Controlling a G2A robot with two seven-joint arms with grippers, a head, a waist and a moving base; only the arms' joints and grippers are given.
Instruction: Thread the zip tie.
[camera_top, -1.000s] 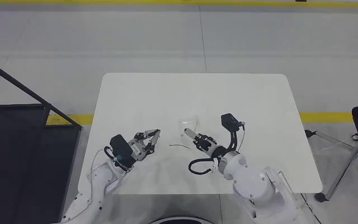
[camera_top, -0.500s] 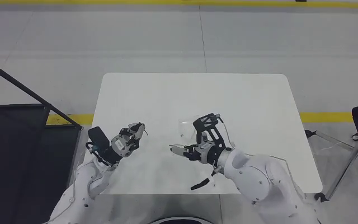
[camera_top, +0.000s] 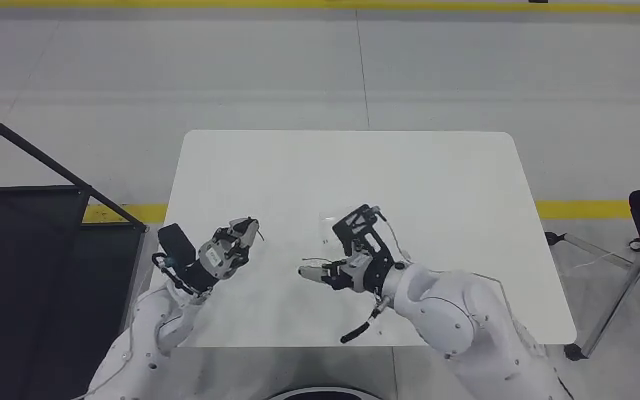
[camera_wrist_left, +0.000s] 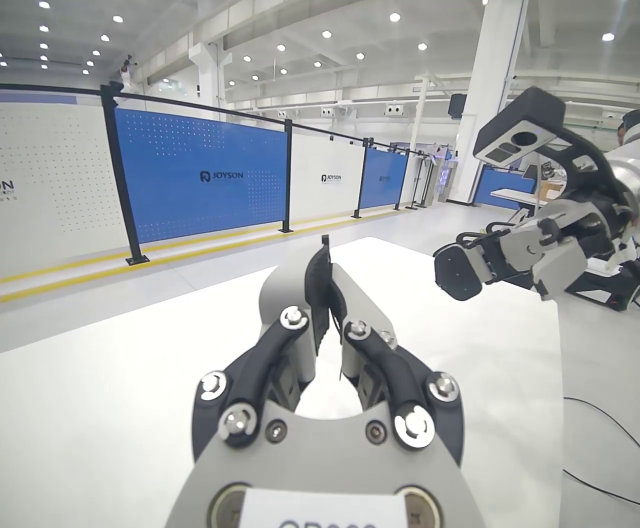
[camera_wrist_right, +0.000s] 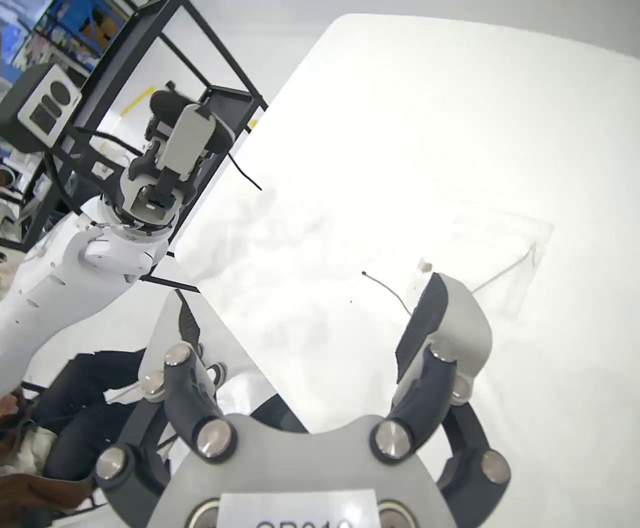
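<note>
Smooth matt table (camera_top: 450, 200), glossy clear plastic bag (camera_wrist_right: 500, 245), plastic zip tie (camera_wrist_right: 246, 176)

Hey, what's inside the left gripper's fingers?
A thin black zip tie, clamped in the shut left gripper; one end pokes out in front. The pinched stretch is covered.

Pads of the left gripper (camera_wrist_left: 327, 265) cover most of your zip tie (camera_wrist_right: 244, 173); in the top view it is too thin for you to trace.
</note>
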